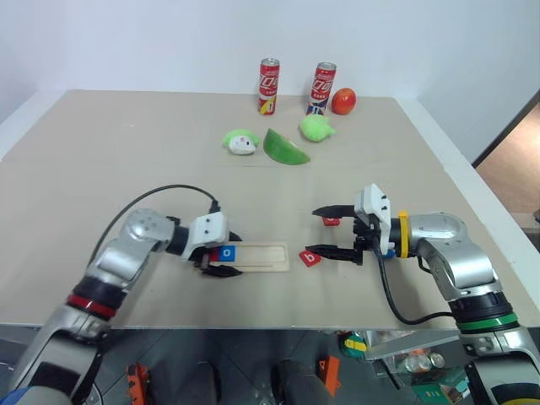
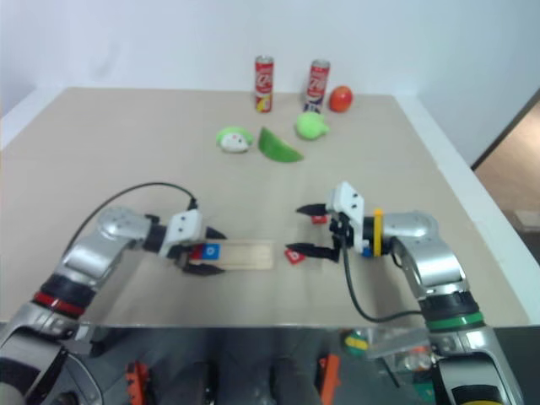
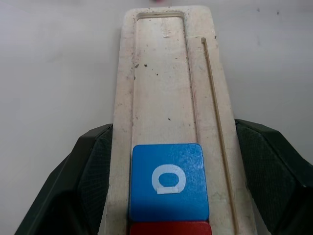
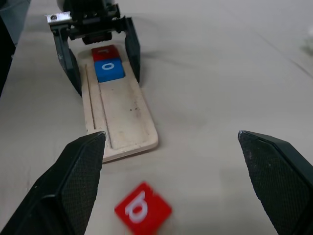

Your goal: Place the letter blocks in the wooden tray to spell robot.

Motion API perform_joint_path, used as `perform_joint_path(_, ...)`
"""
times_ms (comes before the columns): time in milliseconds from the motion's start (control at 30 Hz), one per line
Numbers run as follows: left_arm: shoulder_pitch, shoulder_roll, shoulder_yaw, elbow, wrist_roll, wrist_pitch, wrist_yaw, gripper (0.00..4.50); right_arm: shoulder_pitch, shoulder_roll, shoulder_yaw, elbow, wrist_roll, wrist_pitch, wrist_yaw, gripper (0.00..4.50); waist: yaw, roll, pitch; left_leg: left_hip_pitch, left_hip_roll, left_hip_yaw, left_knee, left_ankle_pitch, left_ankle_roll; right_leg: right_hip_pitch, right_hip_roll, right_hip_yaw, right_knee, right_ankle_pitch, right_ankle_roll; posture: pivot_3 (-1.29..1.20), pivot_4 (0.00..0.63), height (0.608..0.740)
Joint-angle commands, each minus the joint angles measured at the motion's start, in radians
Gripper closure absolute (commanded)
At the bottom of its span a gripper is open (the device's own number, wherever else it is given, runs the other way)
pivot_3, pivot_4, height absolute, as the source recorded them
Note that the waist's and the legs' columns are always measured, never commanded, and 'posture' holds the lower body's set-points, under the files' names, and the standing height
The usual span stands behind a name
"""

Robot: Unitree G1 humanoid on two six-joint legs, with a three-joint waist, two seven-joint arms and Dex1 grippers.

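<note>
- The long pale wooden tray [image 1: 256,256] lies flat on the beige bench [image 1: 126,160], near its front edge, between the two arms.
- Its left end holds a red square tile with a white "r" [image 4: 103,51]; a blue square tile with a white "o" [image 3: 168,181] touches it in the groove. The rest of the groove is bare, so my guess is three letters are still to go.
- The left hand [image 1: 218,257] straddles that filled end, one black finger along each long side of the tray. It is clenched, and seems to be pinching the wood to steady it rather than holding a tile.
- The right hand [image 1: 336,233] hangs beyond the tray's free end with its fingers spread wide, grasping nothing.
- A red tile with a white "b" [image 4: 143,209] lies loose on the bench just past the tray's end, below and between those spread fingers; it is likely the next letter.
- Another small red tile [image 1: 332,221] lies by the upper finger; its letter is too small to read.
- Well apart at the back stand two red drink cans [image 1: 269,85], a red round fruit [image 1: 343,100] and three green toys [image 1: 285,148]; none blocks the path to the tray.
</note>
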Motion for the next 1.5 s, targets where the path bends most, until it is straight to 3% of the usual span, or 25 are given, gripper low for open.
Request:
perform_joint_path(33,-0.080,-0.032,-0.021,0.086,0.034,-0.060,-0.014,1.30,0.004,-0.015,-0.034,-0.012,0.003,-0.025,0.006,0.00,-0.001,0.000,0.000,0.000,0.000,0.000,0.000,0.000,0.000,0.000,0.000,0.000,0.000,0.000,0.000,0.00,0.150,0.740)
perform_joint_path(233,-0.160,-0.064,-0.034,0.240,0.068,-0.135,-0.042,1.30,0.030,-0.013,-0.039,-0.038,0.008,-0.017,-0.001,0.00,0.000,0.000,0.000,0.000,0.000,0.000,0.000,0.000,0.000,0.000,0.001,0.000,0.000,0.000,0.000,0.00,0.150,0.740)
perform_joint_path(467,-0.178,-0.076,-0.030,0.271,0.060,-0.157,-0.073,1.30,0.040,-0.013,-0.035,-0.045,0.007,-0.021,0.003,0.00,0.000,0.000,0.000,0.000,-0.001,0.000,0.000,0.000,0.000,0.000,0.000,0.001,-0.001,0.001,0.002,0.00,0.150,0.740)
perform_joint_path(533,-0.180,-0.078,-0.016,0.261,0.049,-0.156,-0.066,0.23,0.040,-0.014,-0.026,-0.040,0.003,-0.028,0.017,0.00,0.000,0.000,0.000,0.000,-0.001,0.000,0.000,0.000,0.000,0.000,0.000,0.001,-0.001,0.001,0.002,0.00,0.150,0.740)
perform_joint_path(567,-0.181,-0.076,-0.006,0.252,0.041,-0.150,-0.065,0.02,0.035,-0.015,-0.020,-0.031,0.001,-0.032,0.026,0.00,0.000,0.000,0.000,0.000,-0.001,0.000,0.000,0.000,0.000,0.000,0.000,0.001,-0.001,0.001,0.002,0.00,0.150,0.740)
perform_joint_path(733,-0.189,-0.045,0.041,0.201,0.014,-0.125,-0.068,0.02,0.001,-0.020,0.000,0.021,-0.023,-0.054,0.075,0.00,-0.001,0.001,0.001,0.000,0.000,0.000,0.000,0.000,0.000,0.000,0.000,0.001,-0.001,0.001,0.002,0.00,0.150,0.740)
perform_joint_path(833,-0.179,-0.003,0.113,0.095,-0.076,-0.024,-0.088,0.02,-0.053,-0.021,0.036,0.112,-0.073,-0.118,0.130,0.00,-0.004,0.001,0.002,-0.001,0.000,0.001,0.000,0.000,0.000,-0.001,0.001,0.002,-0.001,0.002,0.002,0.00,0.150,0.740)
perform_joint_path(1033,0.048,0.077,0.235,-0.295,-0.298,0.261,-0.061,0.02,-0.113,0.031,0.091,0.273,-0.141,-0.260,0.179,0.00,-0.006,0.003,0.002,0.000,0.001,0.001,0.000,0.000,0.000,0.000,0.000,0.001,-0.001,0.000,0.003,0.00,0.150,0.740)
perform_joint_path(1233,0.344,0.076,0.324,-0.582,-0.380,0.365,0.119,0.02,-0.133,0.070,0.131,0.380,-0.185,-0.384,0.225,0.00,-0.003,0.003,0.003,0.000,0.001,0.001,0.000,-0.001,0.001,0.000,-0.001,0.002,-0.001,0.000,0.000,0.00,0.150,0.740)
perform_joint_path(1500,0.511,0.066,0.348,-0.731,-0.382,0.402,0.265,0.01,-0.142,0.087,0.142,0.447,-0.194,-0.436,0.262,0.26,0.000,0.003,0.003,0.010,0.001,0.001,0.001,0.000,0.000,0.011,-0.002,0.001,-0.004,0.000,-0.001,0.00,0.150,0.740)
